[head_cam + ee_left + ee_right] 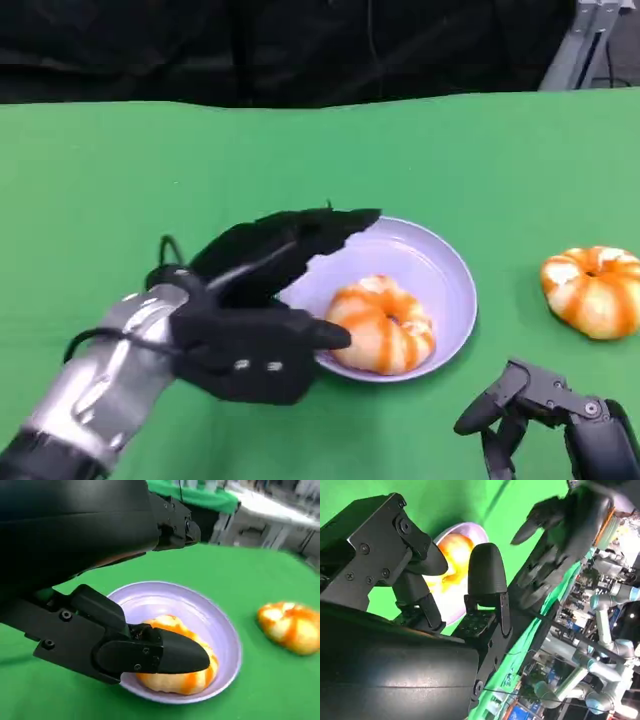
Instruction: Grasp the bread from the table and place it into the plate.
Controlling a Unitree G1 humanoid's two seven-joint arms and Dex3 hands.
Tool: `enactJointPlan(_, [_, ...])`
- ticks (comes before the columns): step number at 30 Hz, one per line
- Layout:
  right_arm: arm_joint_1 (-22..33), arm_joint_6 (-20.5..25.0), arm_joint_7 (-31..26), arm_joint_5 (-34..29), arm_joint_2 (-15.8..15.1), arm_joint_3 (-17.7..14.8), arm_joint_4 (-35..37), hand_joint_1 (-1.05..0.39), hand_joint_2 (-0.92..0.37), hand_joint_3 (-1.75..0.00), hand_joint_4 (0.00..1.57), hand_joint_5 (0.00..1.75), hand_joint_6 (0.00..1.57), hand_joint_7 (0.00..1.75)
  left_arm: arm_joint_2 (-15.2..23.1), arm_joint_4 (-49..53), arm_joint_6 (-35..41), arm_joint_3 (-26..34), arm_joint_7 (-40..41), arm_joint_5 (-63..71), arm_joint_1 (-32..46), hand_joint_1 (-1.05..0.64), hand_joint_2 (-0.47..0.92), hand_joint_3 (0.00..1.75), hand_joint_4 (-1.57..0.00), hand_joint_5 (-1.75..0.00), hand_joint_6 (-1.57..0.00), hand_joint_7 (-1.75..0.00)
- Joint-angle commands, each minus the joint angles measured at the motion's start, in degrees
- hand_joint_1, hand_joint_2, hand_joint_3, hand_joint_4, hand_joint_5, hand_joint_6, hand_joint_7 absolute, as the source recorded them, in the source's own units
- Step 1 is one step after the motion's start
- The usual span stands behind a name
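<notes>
Currently: one bread (382, 325), orange-striped ring, lying inside the lavender plate (445, 262), toward its 6 o'clock rim. Left hand (262, 305) at the plate's 9 o'clock, fingers spread, one tip by the loaf, gripping nothing. Right hand (548, 415) low at 5 o'clock, fingers apart, empty. Second bread (594, 290) on the green table (120, 190), 3 o'clock of the plate, apart from it. Placement judged done for the first loaf; the second, if wanted, remains.

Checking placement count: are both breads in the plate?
No. In the head view one bread lies in the lilac plate, while the second bread sits on the green table, apart from the plate.
</notes>
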Motion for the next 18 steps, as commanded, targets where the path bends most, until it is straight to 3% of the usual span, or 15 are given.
enactJointPlan(1, [0.34, 0.11, -0.14, 1.01, -0.26, -0.35, -0.67, 0.09, -0.29, -1.37, 0.79, 1.68, 0.81, 1.27, -0.23, -3.03, -4.38, 5.58, 0.02, -9.70, 6.47, -0.62, 0.92, 0.24, -0.14, -0.62, -0.32, -0.06])
enactJointPlan(3, [0.24, -0.04, -0.21, 0.94, -0.34, -0.48, -0.62, 0.10, -0.30, -1.37, 0.79, 1.67, 0.81, 1.27, -1.11, -4.18, -6.27, 7.72, -0.01, -14.03, 9.27, -0.52, 0.92, 0.21, -0.16, -0.85, -0.45, -0.11])
enactJointPlan(5, [0.06, -0.27, -0.37, 0.85, -0.37, -0.65, -0.48, 0.10, -0.30, -1.37, 0.79, 1.67, 0.81, 1.27, -1.76, -4.78, -7.96, 9.47, -0.16, -17.30, 11.51, -0.48, 0.92, 0.20, -0.19, -0.94, -0.52, -0.13])
enactJointPlan(8, [-0.21, -0.48, -0.49, 1.02, -0.28, -0.80, -0.36, 0.08, -0.30, -1.36, 0.78, 1.65, 0.81, 1.26, -2.56, -5.84, -10.49, 12.39, -0.38, -22.19, 15.62, -0.37, 0.92, 0.19, -0.34, -1.13, -0.70, -0.28])
enactJointPlan(10, [-0.18, -0.26, -0.70, 0.67, -0.13, -0.84, -0.76, 0.08, -0.30, -1.35, 0.78, 1.64, 0.80, 1.26, -3.47, -6.79, -11.39, 13.92, -1.56, -26.62, 18.37, -0.25, 0.91, 0.22, -0.44, -1.22, -0.64, -0.68])
enactJointPlan(12, [-0.14, -0.22, -0.77, 0.64, -0.12, -0.88, -0.99, 0.07, -0.31, -1.35, 0.78, 1.64, 0.80, 1.26, -4.00, -7.98, -11.77, 14.96, -2.01, -28.75, 20.61, -0.20, 0.90, 0.27, -0.50, -1.30, -0.58, -0.94])
enactJointPlan(15, [-0.22, 0.10, -0.71, 0.87, -0.11, -0.88, -1.25, 0.07, -0.32, -1.34, 0.78, 1.64, 0.80, 1.26, -4.66, -9.53, -11.17, 16.12, -1.98, -30.15, 23.00, -0.19, 0.89, 0.31, -0.51, -1.33, -0.56, -1.03])
enactJointPlan(17, [-0.39, 0.85, -0.52, 1.24, 0.07, -0.83, -1.70, 0.06, -0.32, -1.34, 0.77, 1.63, 0.80, 1.27, -5.27, -11.26, -10.43, 17.38, -1.57, -31.83, 26.00, -0.12, 0.66, 0.77, -0.59, -1.45, -0.60, -1.21])
enactJointPlan(18, [-0.47, 1.07, -0.45, 1.33, 0.11, -0.80, -1.84, 0.06, -0.32, -1.34, 0.77, 1.63, 0.80, 1.27, -5.50, -11.82, -10.28, 17.83, -1.51, -32.21, 26.96, -0.10, 0.58, 0.91, -0.62, -1.48, -0.62, -1.26])
